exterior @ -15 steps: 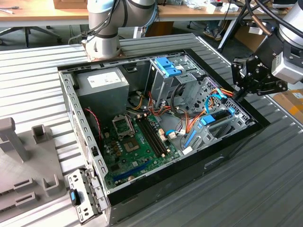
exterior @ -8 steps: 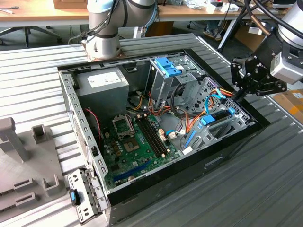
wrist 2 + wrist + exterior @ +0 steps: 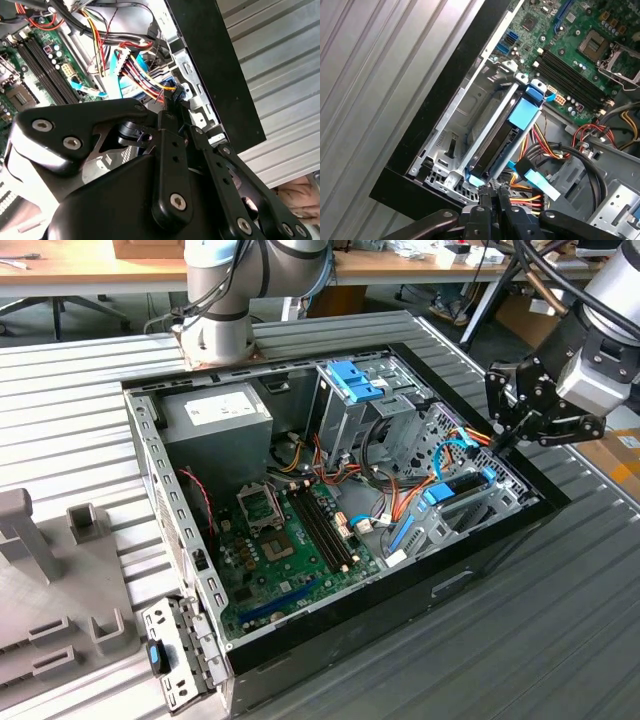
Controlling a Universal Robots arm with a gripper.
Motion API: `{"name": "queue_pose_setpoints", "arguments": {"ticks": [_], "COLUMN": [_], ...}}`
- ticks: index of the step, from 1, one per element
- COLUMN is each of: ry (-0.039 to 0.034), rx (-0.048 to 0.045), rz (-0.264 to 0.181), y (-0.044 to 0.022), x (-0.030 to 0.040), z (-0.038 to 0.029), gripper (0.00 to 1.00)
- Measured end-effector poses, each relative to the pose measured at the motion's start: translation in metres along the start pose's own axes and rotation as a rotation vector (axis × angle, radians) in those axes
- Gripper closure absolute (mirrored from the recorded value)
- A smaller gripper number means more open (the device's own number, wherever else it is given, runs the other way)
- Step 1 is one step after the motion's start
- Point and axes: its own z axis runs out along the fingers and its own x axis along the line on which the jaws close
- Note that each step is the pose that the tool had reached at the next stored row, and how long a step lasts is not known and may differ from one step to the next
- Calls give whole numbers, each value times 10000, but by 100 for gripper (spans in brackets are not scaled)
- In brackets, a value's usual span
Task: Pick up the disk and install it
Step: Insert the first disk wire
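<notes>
In the exterior view: open computer case on the ribbed metal surface, holding a green circuit board, a grey power box, a tall silver cage topped by a blue clip, and coloured wires. Disk seated in the low bay at the case's edge toward the exterior view's right; gripper near its end, closed to a point. In the first wrist view: disk between blue rails inside the bay, closed gripper just beside its blue end. In the second wrist view: closed gripper among the wires.
</notes>
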Motion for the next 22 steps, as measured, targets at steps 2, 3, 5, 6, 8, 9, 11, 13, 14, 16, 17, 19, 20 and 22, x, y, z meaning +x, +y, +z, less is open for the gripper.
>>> {"name": "queue_pose_setpoints", "arguments": {"ticks": [2,3,5,6,8,9,11,13,14,16,17,19,20,22], "ry": [42,56,91,124,178,199,241,272,273,271,270,275,278,283], "rx": [15,20,31,43,62,70,85,95,94,95,97,98,100,101], "rz": [275,372,592,816,1170,1315,1586,1783,1782,1781,1786,1820,1838,1871], "y": [3,4,5,7,11,12,15,29,30,30,39,73,87,112], "x": [-1,-1,-2,-3,-4,-4,-6,-15,-15,-15,-20,-41,-51,-66], "z": [4,5,7,10,15,18,22,23,23,23,24,19,17,14], "gripper": [83,83,83,83,83,83,83,83,83,83,83,83,83,83]}}
